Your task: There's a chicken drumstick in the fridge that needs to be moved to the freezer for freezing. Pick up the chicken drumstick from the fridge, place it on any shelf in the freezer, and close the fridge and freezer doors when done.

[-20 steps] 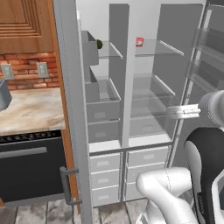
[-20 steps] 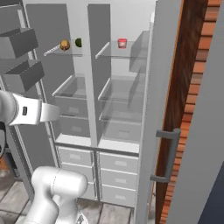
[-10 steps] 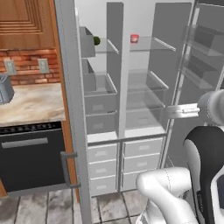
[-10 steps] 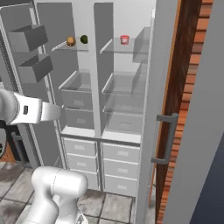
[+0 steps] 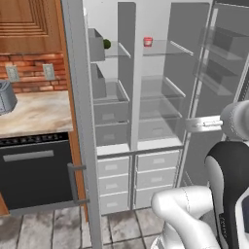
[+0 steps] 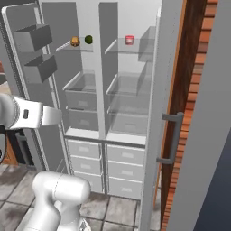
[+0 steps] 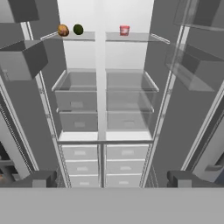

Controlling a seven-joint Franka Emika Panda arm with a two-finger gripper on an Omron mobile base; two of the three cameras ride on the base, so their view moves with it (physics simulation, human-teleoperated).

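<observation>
Base has backed away; chicken drumstick sits far above the spread pincer

Bright, even light; soft, slightly blurry

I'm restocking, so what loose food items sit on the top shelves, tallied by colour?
Orange-tan: 1, the drumstick
Dark green: 1, the ball
Red-and-white: 1, the cup
Total: 3
</observation>
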